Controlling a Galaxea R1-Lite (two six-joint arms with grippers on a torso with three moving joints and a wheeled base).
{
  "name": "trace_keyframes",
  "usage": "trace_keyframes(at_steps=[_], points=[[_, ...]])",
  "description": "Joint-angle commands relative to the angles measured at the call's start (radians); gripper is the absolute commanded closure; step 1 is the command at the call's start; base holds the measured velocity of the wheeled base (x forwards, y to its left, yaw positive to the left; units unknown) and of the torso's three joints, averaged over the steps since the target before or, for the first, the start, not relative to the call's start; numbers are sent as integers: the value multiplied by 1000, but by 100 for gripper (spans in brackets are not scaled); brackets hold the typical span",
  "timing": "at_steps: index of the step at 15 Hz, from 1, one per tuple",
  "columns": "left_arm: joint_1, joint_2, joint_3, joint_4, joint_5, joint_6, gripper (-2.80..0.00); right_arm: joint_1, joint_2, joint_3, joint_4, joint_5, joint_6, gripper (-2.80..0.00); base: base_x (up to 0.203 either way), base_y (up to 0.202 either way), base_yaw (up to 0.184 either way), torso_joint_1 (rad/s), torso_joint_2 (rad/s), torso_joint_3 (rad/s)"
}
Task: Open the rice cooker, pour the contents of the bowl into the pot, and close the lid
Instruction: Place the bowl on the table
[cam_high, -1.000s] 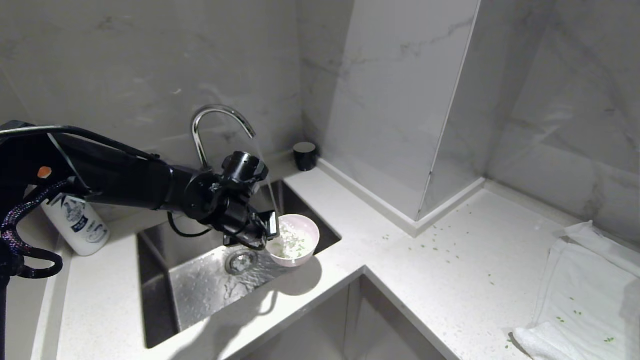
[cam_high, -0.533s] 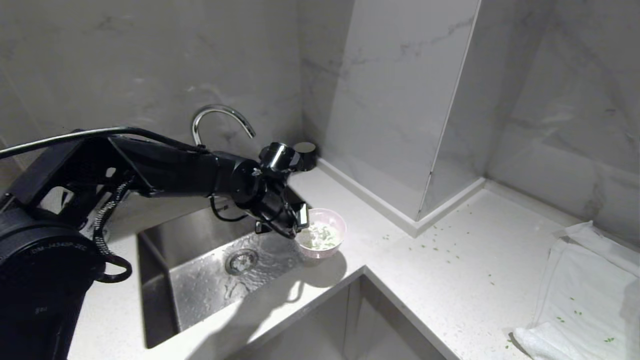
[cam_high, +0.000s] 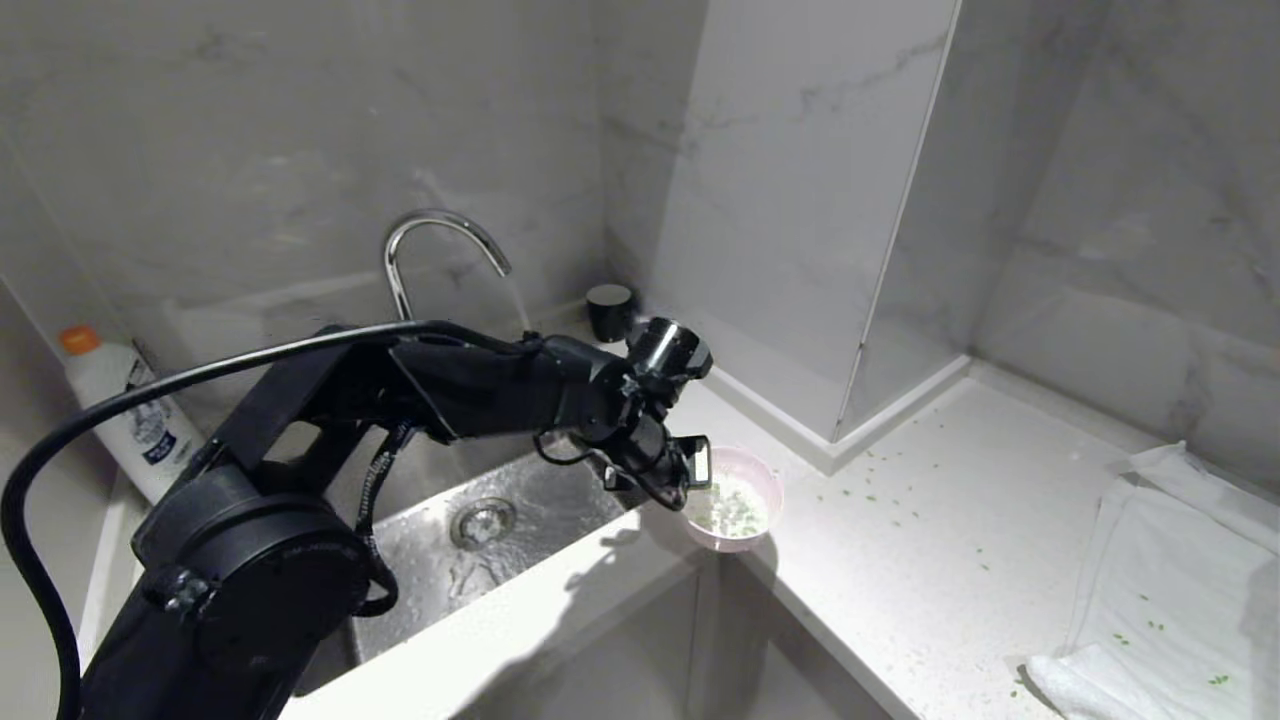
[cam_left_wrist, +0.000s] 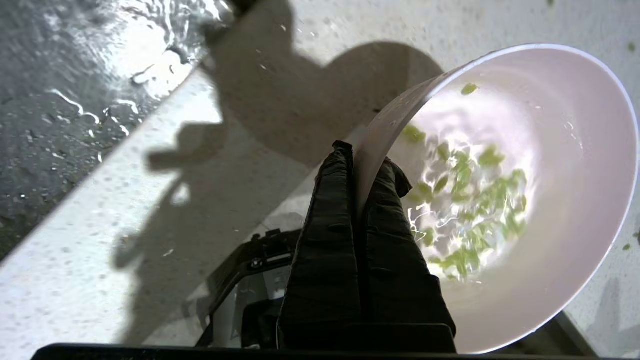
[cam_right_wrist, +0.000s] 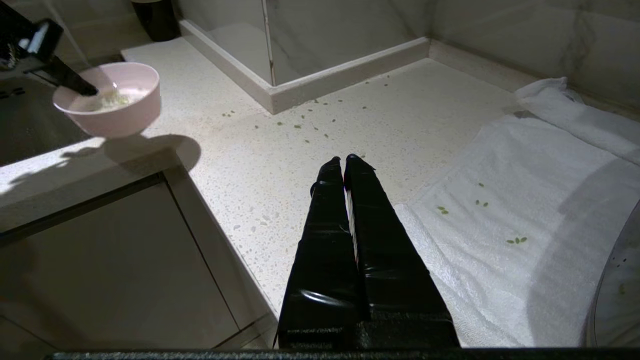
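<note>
Beside sink, illegibly labelled bottle

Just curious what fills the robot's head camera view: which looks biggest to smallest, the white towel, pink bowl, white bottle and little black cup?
1. White towel
2. White bottle
3. Pink bowl
4. Black cup, though it stands farther back

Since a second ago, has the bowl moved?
Yes. Pinched at its rim by the left gripper, the bowl has travelled rightward from over the sink, away from the faucet, to the counter corner.
</note>
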Motion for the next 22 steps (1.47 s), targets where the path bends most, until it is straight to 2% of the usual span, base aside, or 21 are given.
trace_keyframes(at_steps=[1,4,8,13,22], points=[[-42,40,-4,-19,0,-9,0,1,0,0,0,0,1,0,0,0,0,0,0,0],[-63,54,-4,-71,1,-43,0,0,-1,0,0,0,1,0,0,0,0,0,0,0],[-107,65,-4,-73,1,-49,0,1,1,0,0,0,1,0,0,0,0,0,0,0],[-172,96,-5,-129,2,-69,0,0,-1,1,0,0,1,0,0,0,0,0,0,0],[-171,107,-4,-138,8,-68,0,2,-1,2,0,0,1,0,0,0,0,0,0,0]])
